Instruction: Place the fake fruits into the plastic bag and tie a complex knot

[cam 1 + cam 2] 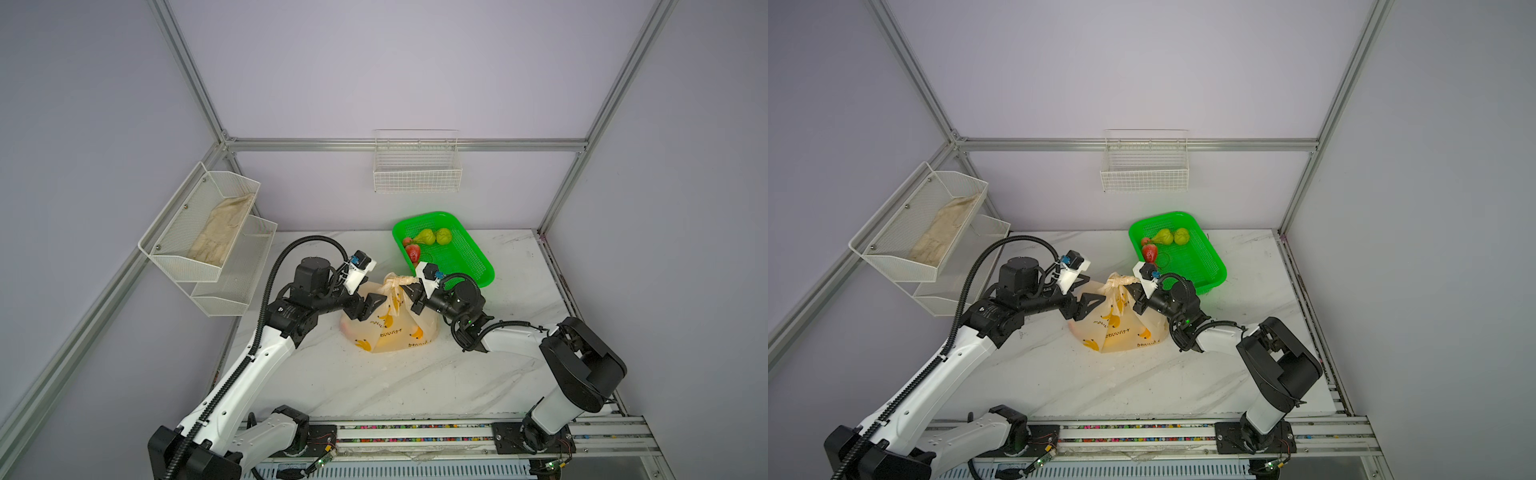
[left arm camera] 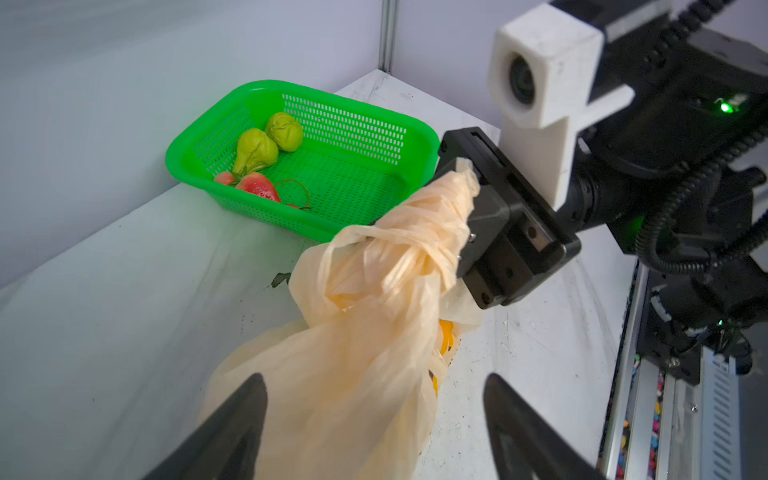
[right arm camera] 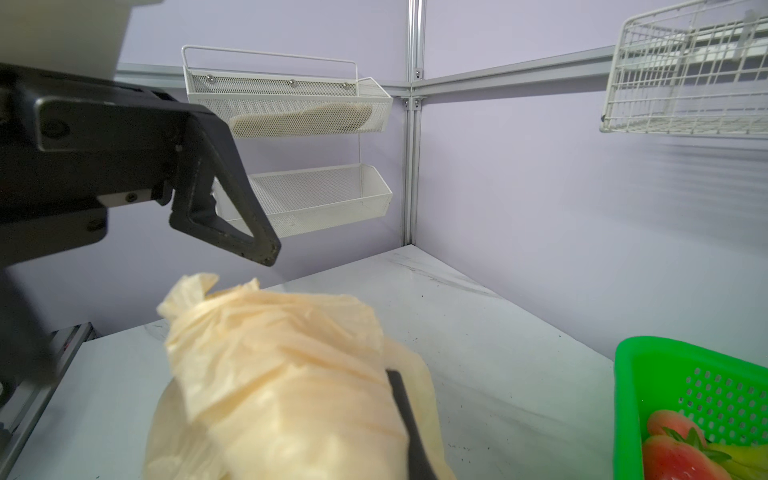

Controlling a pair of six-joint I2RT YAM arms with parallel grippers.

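Marble tabletop [image 1: 332,386], one plastic bag [image 1: 390,332], one green basket [image 1: 461,257], two pears [image 1: 426,237]

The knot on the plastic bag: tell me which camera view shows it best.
The left wrist view: the knot sits close and sharp, its wrapped strips plain, one end in the right gripper. Both top views show it small atop the plastic bag. The right wrist view shows it blurred.
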